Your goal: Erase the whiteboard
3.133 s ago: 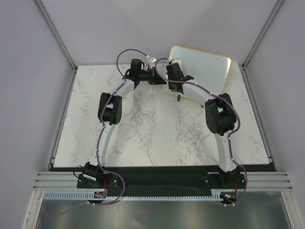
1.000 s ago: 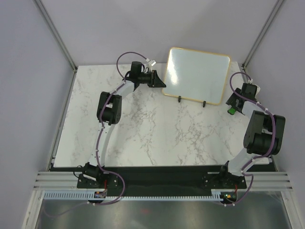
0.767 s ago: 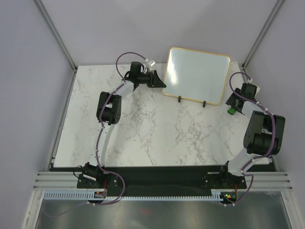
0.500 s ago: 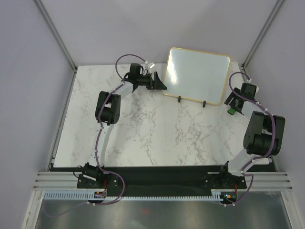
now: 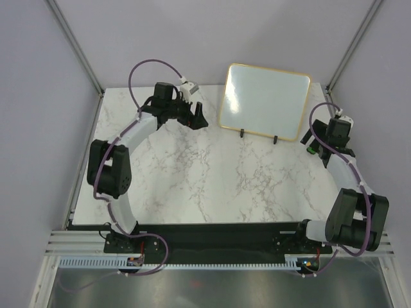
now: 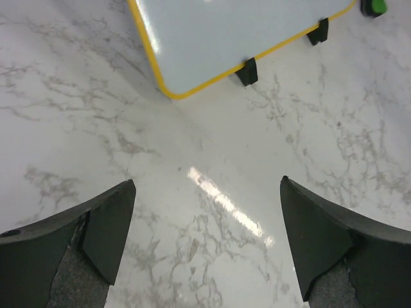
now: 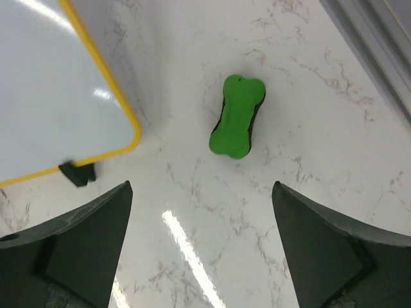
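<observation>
The whiteboard (image 5: 264, 101) stands tilted on two black clip feet (image 5: 242, 133) at the back of the marble table, and its white face shows no marks. My left gripper (image 5: 198, 119) hovers left of it, open, with bare marble between its fingers (image 6: 207, 183); the whiteboard's lower corner (image 6: 237, 32) lies ahead. My right gripper (image 5: 319, 145) is right of the board, open and empty (image 7: 201, 186). The green bone-shaped eraser (image 7: 237, 115) lies on the table just beyond its fingertips, free of them. The whiteboard's right corner (image 7: 45, 96) shows at the left of that view.
The table's right edge with a metal rail (image 7: 379, 38) runs close to the eraser. Grey walls and slanted frame posts (image 5: 77, 48) enclose the table. The eraser (image 6: 374, 6) peeks in at the top right of the left wrist view.
The right gripper has opened and let go of the green eraser, then drawn back from it. The left gripper opened and swung left, away from the board's left edge.
</observation>
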`<state>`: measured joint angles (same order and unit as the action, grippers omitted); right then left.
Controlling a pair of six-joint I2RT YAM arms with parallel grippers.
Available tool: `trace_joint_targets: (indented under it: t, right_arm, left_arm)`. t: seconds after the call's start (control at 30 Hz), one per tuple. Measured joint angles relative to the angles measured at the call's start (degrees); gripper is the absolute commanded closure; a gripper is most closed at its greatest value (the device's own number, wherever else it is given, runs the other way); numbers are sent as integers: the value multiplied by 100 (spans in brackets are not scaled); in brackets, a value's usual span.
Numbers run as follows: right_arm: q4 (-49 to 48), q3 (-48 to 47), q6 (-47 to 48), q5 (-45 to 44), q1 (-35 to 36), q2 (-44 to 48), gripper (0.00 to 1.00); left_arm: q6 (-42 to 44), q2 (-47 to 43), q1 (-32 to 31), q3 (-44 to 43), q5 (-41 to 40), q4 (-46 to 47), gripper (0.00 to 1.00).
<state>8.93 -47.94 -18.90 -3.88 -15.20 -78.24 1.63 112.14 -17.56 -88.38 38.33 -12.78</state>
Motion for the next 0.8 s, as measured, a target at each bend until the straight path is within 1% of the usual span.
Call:
trace_joint_targets:
  t: [0.07,0.17,0.27,0.4,0.63,0.8]
  right_arm:
    - [85,214,0,66,116,339,2]
    - [214,540,-2,179,319,935,2]
    - [271,831,-17,396,444,1429,2]
    - [380,1193,-42,754,511,1847,2]
    - [595,1757,-48,1292,603,2492,2]
    - [579,1836,-59,1497,627,2767,2]
  left_arm:
    - [439,-732,-17,533,-498,-249,1]
    - [1008,-1867,-20,1569,-1158,-481,1]
    - [1416,-2894,-17,2553,-1672,-748,1]
    - [1797,-3945,-17,3536,-2194,-1119,1]
    - [2041,-5536,66,4754,-2750,-1569,1]
    - [2033,-6273,87,5381,-2879,-1558,1]
